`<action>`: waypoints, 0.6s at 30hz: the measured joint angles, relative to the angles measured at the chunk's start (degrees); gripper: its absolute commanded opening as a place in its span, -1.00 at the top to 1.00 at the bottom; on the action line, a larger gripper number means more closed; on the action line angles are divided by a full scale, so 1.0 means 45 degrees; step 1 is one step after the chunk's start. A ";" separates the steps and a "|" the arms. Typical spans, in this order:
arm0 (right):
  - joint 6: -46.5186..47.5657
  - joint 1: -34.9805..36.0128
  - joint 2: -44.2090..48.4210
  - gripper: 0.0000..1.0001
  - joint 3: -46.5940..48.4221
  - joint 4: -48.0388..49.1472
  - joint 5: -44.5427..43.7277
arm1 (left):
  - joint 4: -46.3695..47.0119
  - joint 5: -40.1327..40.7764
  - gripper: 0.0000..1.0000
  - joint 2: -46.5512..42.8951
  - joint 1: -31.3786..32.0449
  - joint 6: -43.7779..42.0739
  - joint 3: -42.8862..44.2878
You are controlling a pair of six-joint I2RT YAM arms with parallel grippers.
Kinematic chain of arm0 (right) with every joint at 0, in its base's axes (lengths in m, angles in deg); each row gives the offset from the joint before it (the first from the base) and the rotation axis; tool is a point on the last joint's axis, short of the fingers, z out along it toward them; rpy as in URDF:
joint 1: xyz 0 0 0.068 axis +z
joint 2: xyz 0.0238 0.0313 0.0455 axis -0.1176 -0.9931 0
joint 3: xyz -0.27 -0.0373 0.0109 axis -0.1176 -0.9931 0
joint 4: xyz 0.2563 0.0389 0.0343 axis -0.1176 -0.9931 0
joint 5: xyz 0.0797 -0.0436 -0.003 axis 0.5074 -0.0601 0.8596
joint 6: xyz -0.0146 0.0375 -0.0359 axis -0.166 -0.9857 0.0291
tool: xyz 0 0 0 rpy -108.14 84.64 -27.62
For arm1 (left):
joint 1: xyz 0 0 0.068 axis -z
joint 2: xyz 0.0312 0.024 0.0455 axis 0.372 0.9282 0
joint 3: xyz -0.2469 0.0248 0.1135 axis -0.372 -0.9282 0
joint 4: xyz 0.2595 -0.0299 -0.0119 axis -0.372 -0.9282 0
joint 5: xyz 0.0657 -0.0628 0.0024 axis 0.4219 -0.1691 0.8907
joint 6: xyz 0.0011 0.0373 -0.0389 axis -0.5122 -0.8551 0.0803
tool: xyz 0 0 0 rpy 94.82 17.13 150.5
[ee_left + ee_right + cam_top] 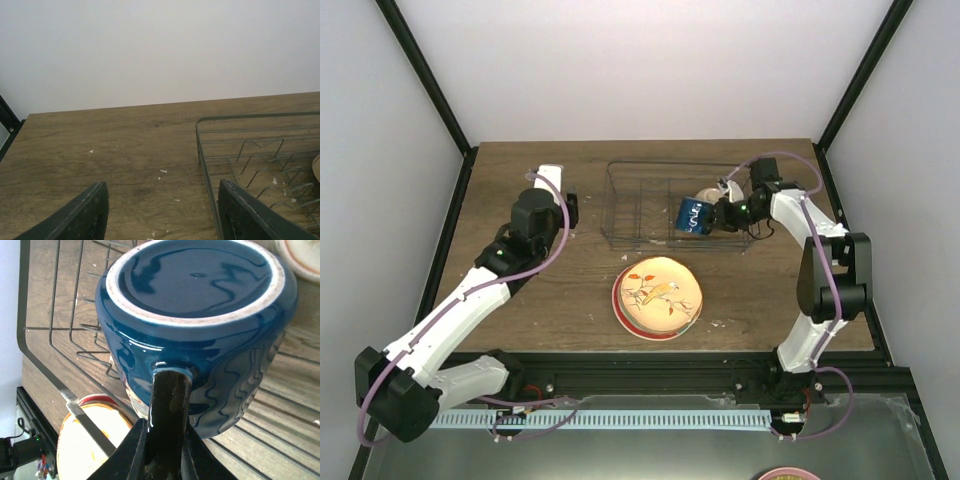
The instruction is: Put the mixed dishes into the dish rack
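The dark wire dish rack point(620, 205) stands at the back middle of the table. My right gripper point(722, 215) is shut on the handle point(167, 410) of the dark blue mug point(692, 215). It holds the mug on its side over the rack's right part, base toward the wrist camera point(200, 315). The small cream bowl point(710, 192) sits in the rack just behind the mug. A stack of plates point(657, 297) lies in front of the rack, the bird-print plate on top and a red rim below it. My left gripper point(572, 210) is open and empty, left of the rack point(205, 150).
The rack's front wire point(50, 365) runs between the mug and the plate stack point(85, 440). Small white crumbs point(163, 171) lie on the wood left of the rack. Black frame posts stand at the table's back corners. A pinkish round rim point(788, 473) shows below the table's near edge.
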 measured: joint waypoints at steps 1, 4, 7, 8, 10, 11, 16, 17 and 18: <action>0.0044 0.0000 0.0078 0.99 -0.0107 0.0219 -0.0053 | 0.0005 -0.0015 -0.20 0.0029 0.0000 0.0000 0.0005; 0.0189 0.0000 0.0287 0.99 -0.0359 0.0816 -0.0311 | 0.0010 -0.0029 -0.20 0.0131 0.0000 0.0005 0.0010; 0.0330 0.0005 0.0481 0.99 -0.0617 0.1394 -0.0690 | 0.0015 -0.0073 -0.20 0.0257 0.0000 0.0005 0.0015; 0.0427 0.0000 0.0563 0.99 -0.0763 0.1637 -0.0879 | 0.0029 -0.0107 -0.20 0.0296 0.0000 0.0005 0.0019; 0.0593 0.0000 0.0685 0.99 -0.1001 0.2006 -0.1200 | 0.0083 -0.0131 -0.21 0.0398 0.0000 0.0000 0.0029; 0.0661 0.0005 0.0738 0.99 -0.1122 0.2191 -0.1375 | 0.0092 -0.0141 -0.20 0.0461 0.0000 0.0000 0.0039; 0.1137 0.0049 0.1083 0.99 -0.1778 0.3007 -0.2283 | 0.0107 -0.0243 -0.20 0.0777 0.0000 -0.0010 0.0189; 0.1195 0.0078 0.1171 0.99 -0.1894 0.3118 -0.2453 | 0.0117 -0.0262 -0.20 0.0811 0.0000 -0.0015 0.0209; 0.1258 0.0097 0.1268 0.99 -0.2030 0.3264 -0.2637 | 0.0126 -0.0272 -0.20 0.0835 0.0000 -0.0019 0.0223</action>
